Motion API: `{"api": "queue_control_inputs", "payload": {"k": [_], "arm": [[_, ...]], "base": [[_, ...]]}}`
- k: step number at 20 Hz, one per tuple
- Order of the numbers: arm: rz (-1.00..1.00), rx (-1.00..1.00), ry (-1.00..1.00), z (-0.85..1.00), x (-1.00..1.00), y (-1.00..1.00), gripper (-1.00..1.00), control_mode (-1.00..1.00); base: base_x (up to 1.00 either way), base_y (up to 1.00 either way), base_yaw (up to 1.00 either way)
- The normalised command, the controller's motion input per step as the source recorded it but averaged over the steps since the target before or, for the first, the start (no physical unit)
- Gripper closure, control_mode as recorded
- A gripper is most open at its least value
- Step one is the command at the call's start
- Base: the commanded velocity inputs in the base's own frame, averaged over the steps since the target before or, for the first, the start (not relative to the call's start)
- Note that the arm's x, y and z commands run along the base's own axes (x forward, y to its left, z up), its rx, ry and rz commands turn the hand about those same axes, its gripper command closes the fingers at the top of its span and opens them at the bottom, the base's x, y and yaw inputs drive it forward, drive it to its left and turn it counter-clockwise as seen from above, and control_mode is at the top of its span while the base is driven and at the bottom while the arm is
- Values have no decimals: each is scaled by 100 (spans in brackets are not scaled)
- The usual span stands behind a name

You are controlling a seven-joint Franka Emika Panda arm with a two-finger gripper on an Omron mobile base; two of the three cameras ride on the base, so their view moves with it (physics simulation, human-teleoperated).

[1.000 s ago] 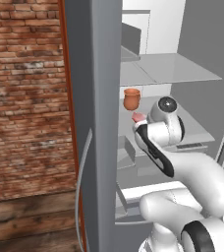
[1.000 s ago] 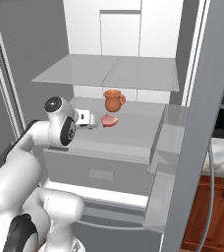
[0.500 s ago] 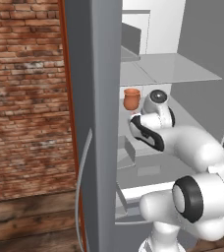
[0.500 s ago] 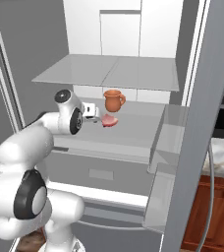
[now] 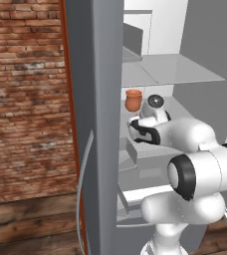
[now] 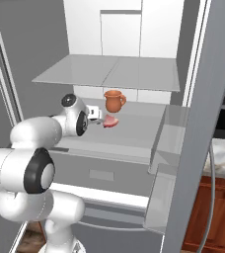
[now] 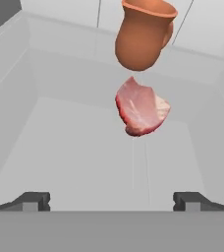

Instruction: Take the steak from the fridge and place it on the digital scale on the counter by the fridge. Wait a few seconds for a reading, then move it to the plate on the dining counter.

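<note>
My gripper point(image 7: 112, 201) is wide open inside the fridge point(image 6: 134, 74), and it holds nothing. The steak point(image 7: 141, 108) lies on the white shelf point(image 7: 74, 147) in front of my fingers point(image 7: 33, 201), apart from them. Just behind it stands the brown cup point(image 7: 142, 33), towards the shelf's back edge.

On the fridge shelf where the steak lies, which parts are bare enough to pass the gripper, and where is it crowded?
Bare shelf lies between the open gripper and the steak, and on both sides of the steak out to the fridge walls. It is crowded behind the steak, where the brown cup stands close.
</note>
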Motion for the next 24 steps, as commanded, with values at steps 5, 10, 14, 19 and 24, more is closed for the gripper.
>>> {"api": "queue_control_inputs", "payload": {"k": [5, 10, 14, 19, 24], "arm": [[0, 0, 0, -2, 43, -3, -100, -100], [0, 0, 1, -6, 38, -3, -100, -100], [0, 0, 1, -17, 25, -1, -100, -100], [0, 0, 1, -20, 20, -9, -100, -100], [0, 0, 3, -25, 22, -13, -100, -100]], "base": [[0, 0, 0], [0, 0, 0], [0, 0, 0], [0, 0, 0], [0, 0, 0]]}}
